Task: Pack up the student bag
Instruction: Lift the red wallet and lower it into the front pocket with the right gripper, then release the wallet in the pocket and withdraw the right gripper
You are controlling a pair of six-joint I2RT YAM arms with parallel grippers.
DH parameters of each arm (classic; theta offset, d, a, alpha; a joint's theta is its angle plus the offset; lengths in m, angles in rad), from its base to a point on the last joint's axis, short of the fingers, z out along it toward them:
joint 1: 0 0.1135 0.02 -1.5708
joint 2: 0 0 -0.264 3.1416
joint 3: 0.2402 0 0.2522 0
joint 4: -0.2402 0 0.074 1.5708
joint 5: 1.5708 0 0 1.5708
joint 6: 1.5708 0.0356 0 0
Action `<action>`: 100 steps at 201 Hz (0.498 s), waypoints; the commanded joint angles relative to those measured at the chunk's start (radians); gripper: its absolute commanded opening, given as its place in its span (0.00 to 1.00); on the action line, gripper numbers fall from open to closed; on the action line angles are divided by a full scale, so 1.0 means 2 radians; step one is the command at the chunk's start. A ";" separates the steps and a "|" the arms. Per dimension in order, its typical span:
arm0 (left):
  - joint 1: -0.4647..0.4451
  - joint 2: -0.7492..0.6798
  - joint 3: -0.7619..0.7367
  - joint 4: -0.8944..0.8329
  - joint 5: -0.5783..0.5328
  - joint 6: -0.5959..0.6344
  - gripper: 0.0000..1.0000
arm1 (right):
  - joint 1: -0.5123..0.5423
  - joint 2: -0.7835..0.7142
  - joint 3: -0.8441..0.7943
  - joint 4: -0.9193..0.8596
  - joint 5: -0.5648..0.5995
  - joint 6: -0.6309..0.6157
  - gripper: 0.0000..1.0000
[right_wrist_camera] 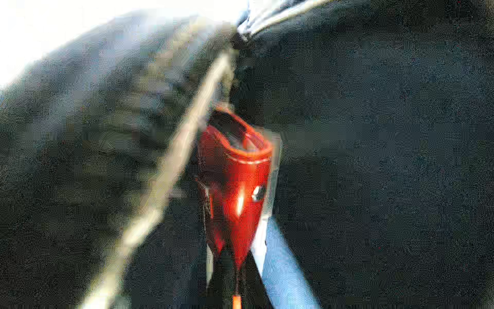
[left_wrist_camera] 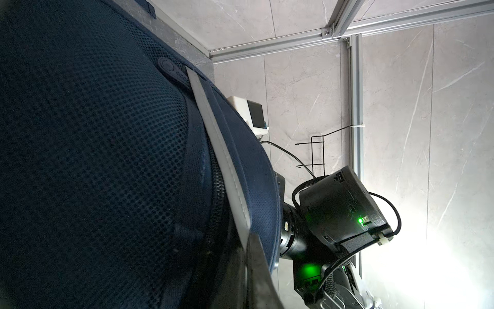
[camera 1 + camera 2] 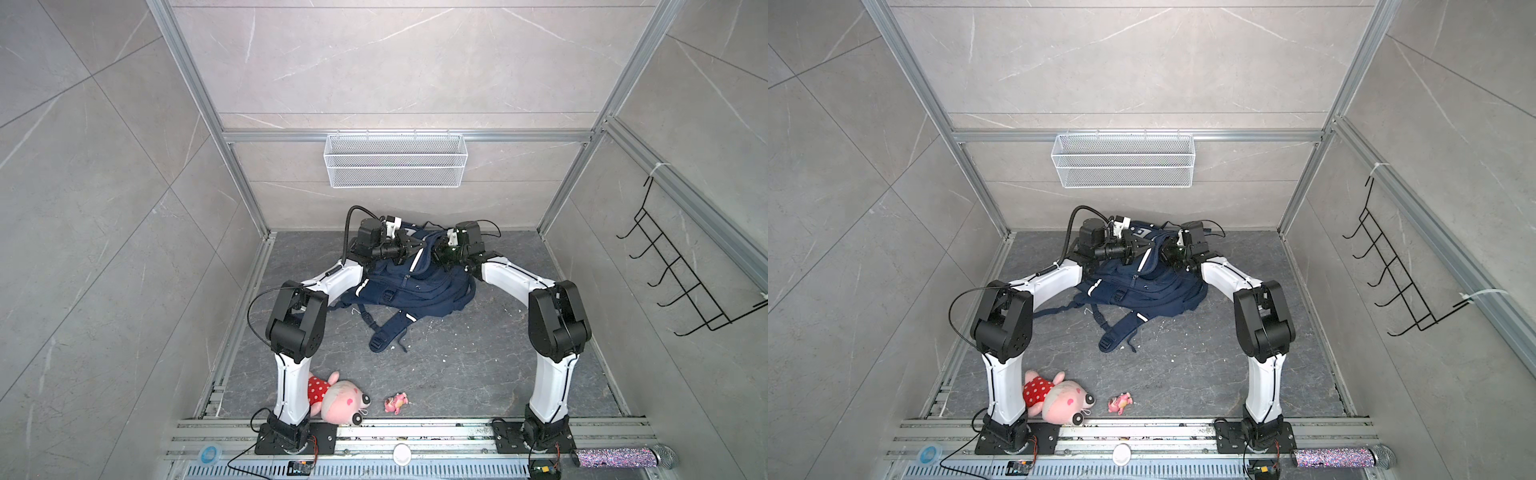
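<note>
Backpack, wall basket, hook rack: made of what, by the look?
Backpack: matte navy woven fabric; mesh padding shows in the left wrist view. Wall basket: fine see-through mesh with wire rim, probably white-coated metal. Hook rack: thin bent black wire, likely coated steel.

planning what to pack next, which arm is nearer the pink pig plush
Left. The left arm stands right beside the pink pig plush; the right arm stands across the floor, beyond the small pink toy.
</note>
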 commanded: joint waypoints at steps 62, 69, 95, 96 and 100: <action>-0.007 -0.020 0.034 0.059 0.023 -0.009 0.00 | 0.006 0.002 0.017 0.006 -0.005 -0.023 0.33; -0.006 -0.020 0.032 0.059 0.020 -0.009 0.00 | 0.006 -0.003 0.018 0.000 -0.004 -0.043 0.36; -0.002 -0.023 0.025 0.059 0.013 -0.010 0.00 | 0.005 -0.025 0.018 -0.024 -0.002 -0.085 0.48; -0.002 -0.023 0.025 0.059 0.013 -0.010 0.00 | 0.005 -0.026 0.018 -0.025 -0.002 -0.086 0.49; -0.001 -0.023 0.023 0.059 0.013 -0.010 0.00 | 0.005 -0.030 0.017 -0.031 0.000 -0.092 0.51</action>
